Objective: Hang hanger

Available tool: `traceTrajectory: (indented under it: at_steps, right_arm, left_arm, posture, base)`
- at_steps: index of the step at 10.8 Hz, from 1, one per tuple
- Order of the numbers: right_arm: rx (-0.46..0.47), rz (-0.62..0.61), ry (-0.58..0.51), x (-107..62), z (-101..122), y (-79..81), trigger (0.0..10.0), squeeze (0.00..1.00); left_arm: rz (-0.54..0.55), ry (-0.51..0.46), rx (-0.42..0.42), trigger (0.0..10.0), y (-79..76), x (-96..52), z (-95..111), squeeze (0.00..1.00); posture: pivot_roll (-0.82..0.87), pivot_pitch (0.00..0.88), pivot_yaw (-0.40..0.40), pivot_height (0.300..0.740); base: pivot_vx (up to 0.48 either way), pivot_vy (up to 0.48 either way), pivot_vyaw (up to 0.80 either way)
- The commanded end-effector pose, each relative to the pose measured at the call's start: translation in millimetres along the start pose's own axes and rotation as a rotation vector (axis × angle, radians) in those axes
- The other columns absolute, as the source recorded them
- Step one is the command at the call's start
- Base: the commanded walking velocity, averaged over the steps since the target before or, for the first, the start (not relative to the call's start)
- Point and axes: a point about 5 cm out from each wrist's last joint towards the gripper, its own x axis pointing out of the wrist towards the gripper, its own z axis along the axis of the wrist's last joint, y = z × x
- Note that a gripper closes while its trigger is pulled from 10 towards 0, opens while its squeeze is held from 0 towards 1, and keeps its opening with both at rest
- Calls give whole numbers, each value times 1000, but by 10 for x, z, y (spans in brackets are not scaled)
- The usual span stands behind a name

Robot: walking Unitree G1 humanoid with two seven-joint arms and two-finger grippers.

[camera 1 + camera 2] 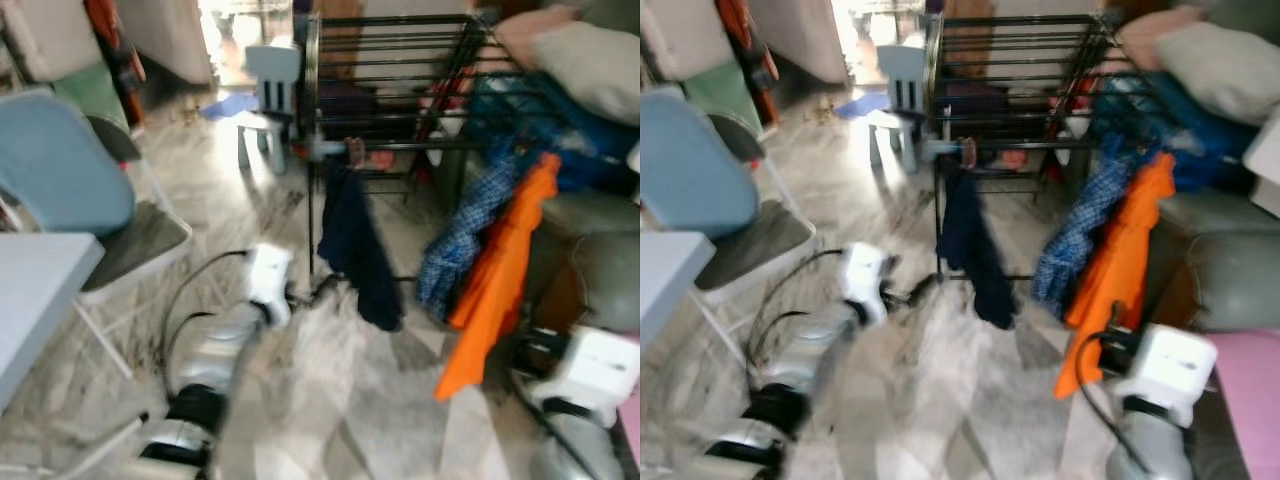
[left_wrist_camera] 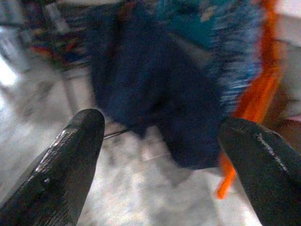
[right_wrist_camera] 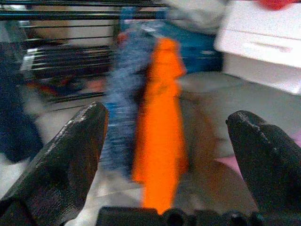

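A black drying rack (image 1: 400, 70) stands at twelve o'clock from the robot, across the marble floor (image 1: 330, 400). From its front bar hang a dark navy garment (image 1: 355, 250), a blue checked garment (image 1: 465, 235) at its three o'clock, and an orange garment (image 1: 495, 270) next to that. No hanger can be made out in the blur.

The left gripper (image 2: 160, 155) has its fingers (image 2: 66, 160) spread wide apart with nothing between them; the navy garment hangs beyond them, clear of both tips. The right gripper (image 3: 171, 150) is likewise spread and empty, facing the orange garment. A folding chair (image 1: 90, 190) stands at ten o'clock, beside a table (image 1: 30, 290).
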Motion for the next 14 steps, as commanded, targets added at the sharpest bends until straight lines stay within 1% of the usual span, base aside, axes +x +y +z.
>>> traceTrajectory:
  at_steps: [1,3,4,5,8,9,11,12,14]
  right_arm:
    - [-23,-22,-15,3,31,-74,10000,0]
    - [-7,-24,-22,-6,39,-63,10000,0]
    - [-7,-17,-25,-13,44,-51,10000,0]
    - [-39,4,-16,-13,35,-38,10000,0]
    - [-37,-1,-29,8,50,-38,10000,0]
    - [-36,0,-28,10,49,-40,10000,0]
    - [-38,0,-28,22,53,-48,10000,0]
    - [-41,1,-27,26,56,-50,10000,0]
    - [-50,6,-24,34,54,-52,10000,0]
  left_arm:
    - [-30,-15,7,10000,-117,63,27,0]
    - [-3,0,42,10000,-113,67,13,0]
    - [1,4,46,10000,-105,64,5,0]
    - [3,5,44,10000,-102,63,0,0]
    - [-9,-3,66,10000,-90,88,36,0]
    - [-15,2,69,10000,-81,93,40,0]
    - [-14,5,56,10000,-56,109,53,0]
    - [-21,-3,34,10000,-61,114,57,0]
    - [-25,-5,33,10000,-75,124,54,0]
  posture:
    - [-66,0,31,740]
    - [-64,0,30,740]
    - [-62,0,29,740]
    - [-62,0,29,740]
    - [-59,0,27,740]
    - [-60,0,26,740]
    - [-65,0,27,740]
    - [-67,0,27,740]
    - [-68,0,25,740]
  base:
    - [281,390,0]
    - [0,0,0]
    - [0,0,0]
    - [0,0,0]
    - [0,0,748]
    - [0,0,0]
    - [0,0,0]
    - [0,0,0]
    - [0,0,0]
